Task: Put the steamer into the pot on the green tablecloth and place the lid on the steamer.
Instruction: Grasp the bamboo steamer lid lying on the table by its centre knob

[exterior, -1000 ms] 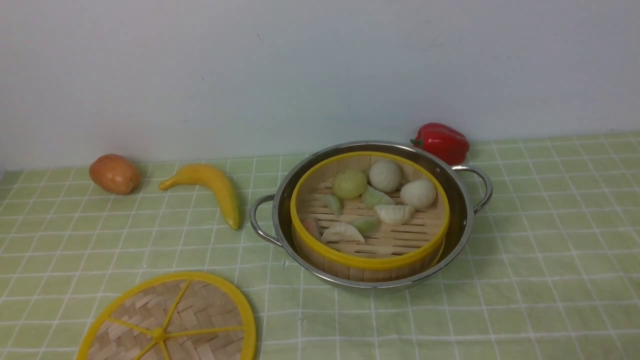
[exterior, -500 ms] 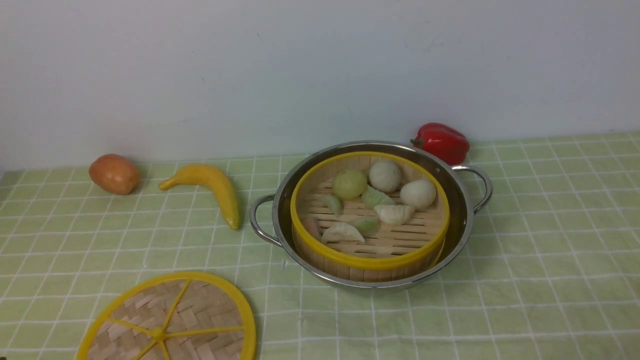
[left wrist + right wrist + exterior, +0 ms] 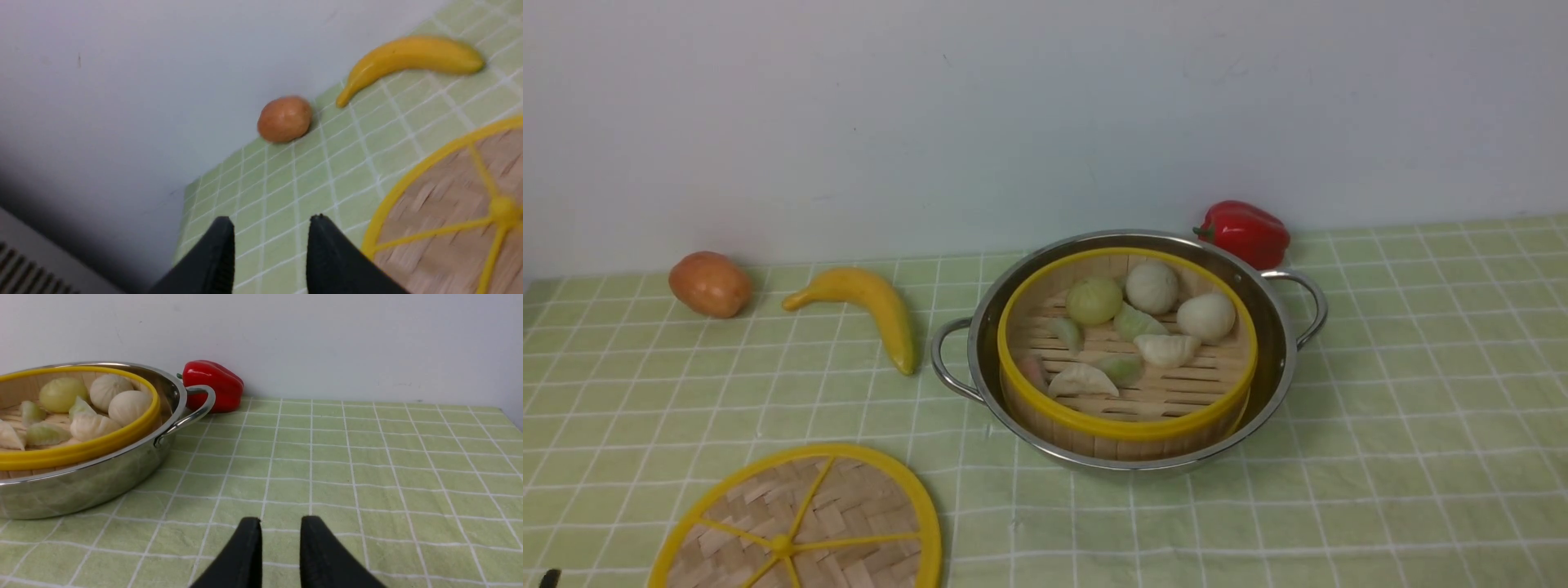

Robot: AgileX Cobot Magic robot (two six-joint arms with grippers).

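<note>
The steamer point(image 3: 1127, 347), a yellow-rimmed bamboo basket holding toy dumplings and buns, sits inside the shiny pot point(image 3: 1278, 359) on the green tablecloth point(image 3: 1405, 425). The lid point(image 3: 796, 523), a flat woven disc with yellow spokes, lies on the cloth at the front left. My left gripper point(image 3: 271, 222) is open and empty, above the cloth just beside the lid's rim point(image 3: 392, 200); only a black tip point(image 3: 550, 578) of it shows in the front view. My right gripper point(image 3: 281, 520) is open and empty, low over the cloth to the right of the pot point(image 3: 102, 477) and steamer point(image 3: 81, 447).
A banana point(image 3: 866, 306) and a brown potato point(image 3: 710, 283) lie at the back left near the wall. A red pepper point(image 3: 1243, 233) sits behind the pot's right handle point(image 3: 1307, 302). The cloth's left edge point(image 3: 184, 228) is close to my left gripper.
A black tip of my left gripper has come into the front view's bottom left corner, beside the lid. The pot, steamer and lid have not moved.
</note>
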